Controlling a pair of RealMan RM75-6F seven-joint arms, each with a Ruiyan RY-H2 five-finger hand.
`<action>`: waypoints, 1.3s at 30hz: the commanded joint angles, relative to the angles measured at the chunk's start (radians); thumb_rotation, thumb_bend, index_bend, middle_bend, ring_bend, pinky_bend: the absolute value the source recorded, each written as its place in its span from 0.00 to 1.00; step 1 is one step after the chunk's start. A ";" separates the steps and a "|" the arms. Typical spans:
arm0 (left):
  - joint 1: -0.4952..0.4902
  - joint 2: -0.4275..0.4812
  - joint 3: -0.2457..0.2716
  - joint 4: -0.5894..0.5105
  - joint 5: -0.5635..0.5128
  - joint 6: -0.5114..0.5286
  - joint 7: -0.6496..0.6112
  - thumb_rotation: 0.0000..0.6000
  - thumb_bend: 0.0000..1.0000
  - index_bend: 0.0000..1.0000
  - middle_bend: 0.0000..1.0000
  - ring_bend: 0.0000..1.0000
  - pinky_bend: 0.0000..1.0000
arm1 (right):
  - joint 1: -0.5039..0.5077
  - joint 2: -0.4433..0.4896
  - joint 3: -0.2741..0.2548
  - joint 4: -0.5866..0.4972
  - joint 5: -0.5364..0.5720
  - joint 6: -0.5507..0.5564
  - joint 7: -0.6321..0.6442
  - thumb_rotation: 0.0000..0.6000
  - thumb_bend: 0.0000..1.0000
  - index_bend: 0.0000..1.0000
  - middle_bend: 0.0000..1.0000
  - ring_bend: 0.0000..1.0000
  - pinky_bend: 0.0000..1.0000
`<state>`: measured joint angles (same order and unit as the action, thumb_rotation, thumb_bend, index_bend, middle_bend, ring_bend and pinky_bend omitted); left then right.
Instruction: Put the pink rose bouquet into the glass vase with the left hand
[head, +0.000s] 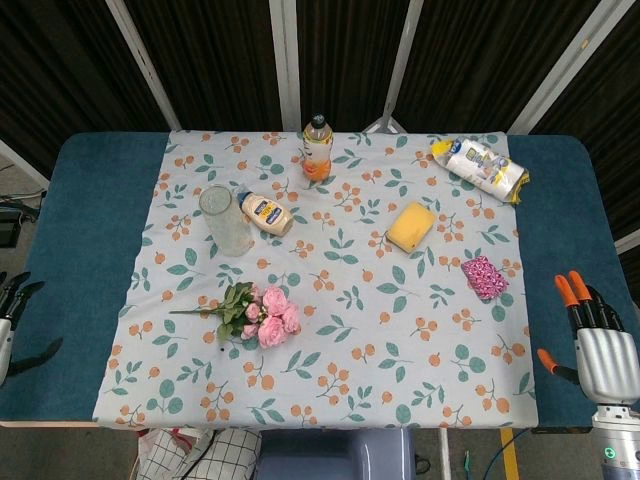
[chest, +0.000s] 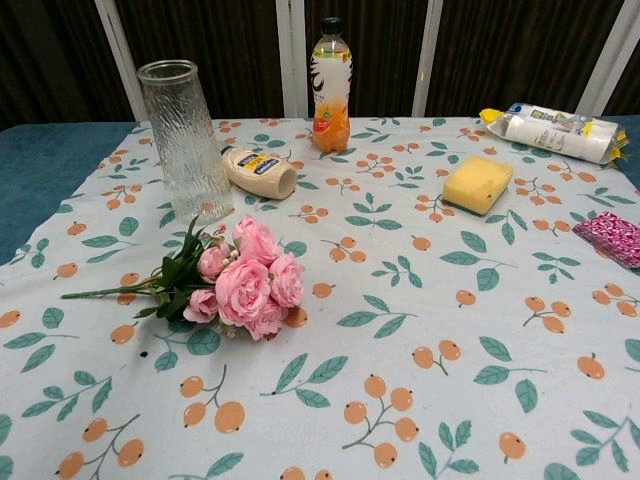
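Observation:
The pink rose bouquet (head: 262, 316) (chest: 238, 281) lies flat on the floral cloth, blooms to the right and green stem pointing left. The clear ribbed glass vase (head: 226, 220) (chest: 185, 140) stands upright and empty just behind it. My left hand (head: 12, 305) shows only at the far left edge of the head view, dark fingers apart and holding nothing, well left of the bouquet. At the lower right corner of the head view my right hand (head: 592, 335) has its orange-tipped fingers spread and empty. Neither hand appears in the chest view.
A mayonnaise bottle (head: 266, 213) (chest: 259, 171) lies right beside the vase. An orange drink bottle (head: 317, 147) (chest: 331, 84) stands at the back. A yellow sponge (head: 411, 227) (chest: 477, 184), a pink scrubber (head: 484, 277) (chest: 612, 237) and a white packet (head: 482, 167) (chest: 556, 131) lie to the right.

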<state>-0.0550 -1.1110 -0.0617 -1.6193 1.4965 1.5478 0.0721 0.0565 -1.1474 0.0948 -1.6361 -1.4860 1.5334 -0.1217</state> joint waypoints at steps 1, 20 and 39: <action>-0.002 -0.002 0.002 -0.001 -0.001 -0.005 0.009 1.00 0.29 0.19 0.09 0.00 0.04 | -0.003 0.001 0.001 -0.001 0.000 0.004 0.001 1.00 0.21 0.09 0.05 0.09 0.19; -0.008 -0.003 0.017 -0.018 0.016 -0.021 0.023 1.00 0.21 0.17 0.09 0.00 0.03 | -0.009 0.010 0.001 -0.005 0.003 0.011 0.018 1.00 0.21 0.09 0.05 0.09 0.19; -0.232 -0.016 -0.043 -0.214 -0.175 -0.378 0.183 1.00 0.14 0.13 0.09 0.00 0.03 | -0.009 0.017 -0.002 -0.005 0.007 -0.001 0.041 1.00 0.21 0.09 0.05 0.09 0.19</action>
<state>-0.2502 -1.0903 -0.0884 -1.8198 1.3668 1.2088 0.1952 0.0478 -1.1305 0.0923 -1.6413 -1.4794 1.5324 -0.0824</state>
